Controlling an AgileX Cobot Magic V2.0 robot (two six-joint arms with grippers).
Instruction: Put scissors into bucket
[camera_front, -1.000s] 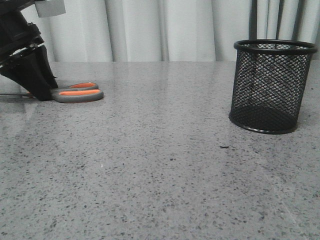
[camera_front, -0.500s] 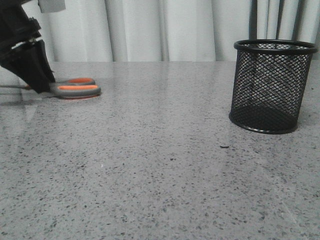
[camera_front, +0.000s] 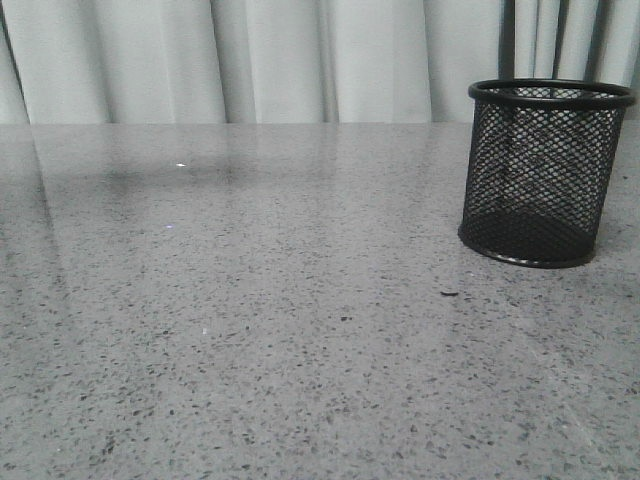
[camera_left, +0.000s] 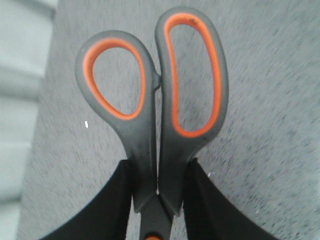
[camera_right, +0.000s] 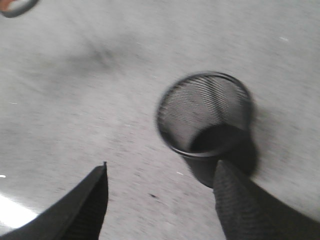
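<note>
My left claw (camera_left: 159, 192) grips the scissors (camera_left: 155, 107) just below the handles, above the tabletop (camera_front: 300, 300). I should carry them level, blades down over the mesh bucket (camera_front: 545, 172). My right claw (camera_right: 160, 200) is open.

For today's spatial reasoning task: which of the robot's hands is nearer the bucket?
Right. The right hand hangs open above the bucket, which shows between its fingers. The left hand is shut on the scissors, with no bucket in its view.

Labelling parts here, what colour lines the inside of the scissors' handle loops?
Orange, on the scissors; clearest in the left wrist view.
</note>
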